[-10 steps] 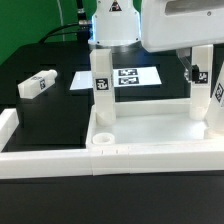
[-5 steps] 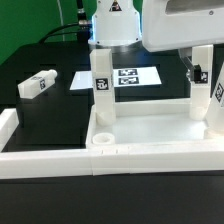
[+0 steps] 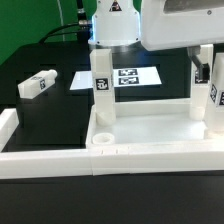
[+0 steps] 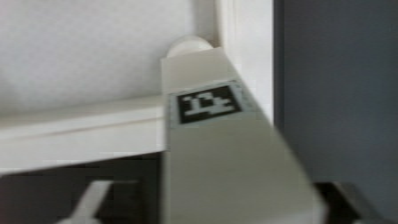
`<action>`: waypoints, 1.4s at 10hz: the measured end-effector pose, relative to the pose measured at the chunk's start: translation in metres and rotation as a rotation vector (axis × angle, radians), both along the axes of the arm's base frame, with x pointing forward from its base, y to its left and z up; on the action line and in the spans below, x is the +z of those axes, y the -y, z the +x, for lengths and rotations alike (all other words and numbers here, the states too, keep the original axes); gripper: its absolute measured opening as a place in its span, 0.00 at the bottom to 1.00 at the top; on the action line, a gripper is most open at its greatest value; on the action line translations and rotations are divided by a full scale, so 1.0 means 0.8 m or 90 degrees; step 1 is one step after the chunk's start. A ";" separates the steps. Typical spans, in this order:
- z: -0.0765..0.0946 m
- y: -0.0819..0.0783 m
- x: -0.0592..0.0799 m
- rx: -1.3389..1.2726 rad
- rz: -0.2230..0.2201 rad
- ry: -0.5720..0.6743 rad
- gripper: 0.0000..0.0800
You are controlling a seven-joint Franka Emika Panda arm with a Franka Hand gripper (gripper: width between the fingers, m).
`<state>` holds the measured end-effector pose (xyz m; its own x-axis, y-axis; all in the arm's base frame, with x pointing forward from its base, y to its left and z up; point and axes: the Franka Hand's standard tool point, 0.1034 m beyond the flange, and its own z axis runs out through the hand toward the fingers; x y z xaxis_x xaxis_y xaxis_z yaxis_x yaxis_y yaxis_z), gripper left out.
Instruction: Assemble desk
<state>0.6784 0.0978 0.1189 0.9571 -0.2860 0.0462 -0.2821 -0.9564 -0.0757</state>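
The gripper (image 3: 205, 70) straddles the upright right leg (image 3: 200, 100) (image 4: 210, 150) at the near right corner of the desk top (image 3: 150, 128), which lies near and centre. Its jaws sit close beside the leg, but I cannot tell whether they pinch it. The left leg (image 3: 101, 85) stands in the far left corner

A robotics lab is indicated by the black bench (image 3: 55, 108), the marker board (image 3: 128, 77), a tagged leg (image 3: 101, 85), and a robot arm (image 3: 113, 25) mounted before a green backdrop (image 3: 30, 28).

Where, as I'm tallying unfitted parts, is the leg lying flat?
The flat leg lies on the black table at the exterior view's left, apart from the marker board to its right, beyond the desk top.
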 end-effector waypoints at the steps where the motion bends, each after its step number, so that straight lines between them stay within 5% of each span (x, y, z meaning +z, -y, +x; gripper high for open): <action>1: 0.000 0.004 0.000 -0.042 0.000 -0.003 0.37; 5: -0.010 0.015 -0.003 -0.389 0.021 0.013 0.37; 8: -0.019 0.023 -0.005 -0.665 0.093 -0.002 0.37; 12: -0.022 0.019 -0.005 -0.845 0.108 -0.031 0.37; 14: -0.021 0.005 -0.005 -1.013 0.156 -0.053 0.37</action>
<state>0.6613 0.0942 0.1150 -0.3061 -0.9345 -0.1819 -0.9381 0.3286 -0.1096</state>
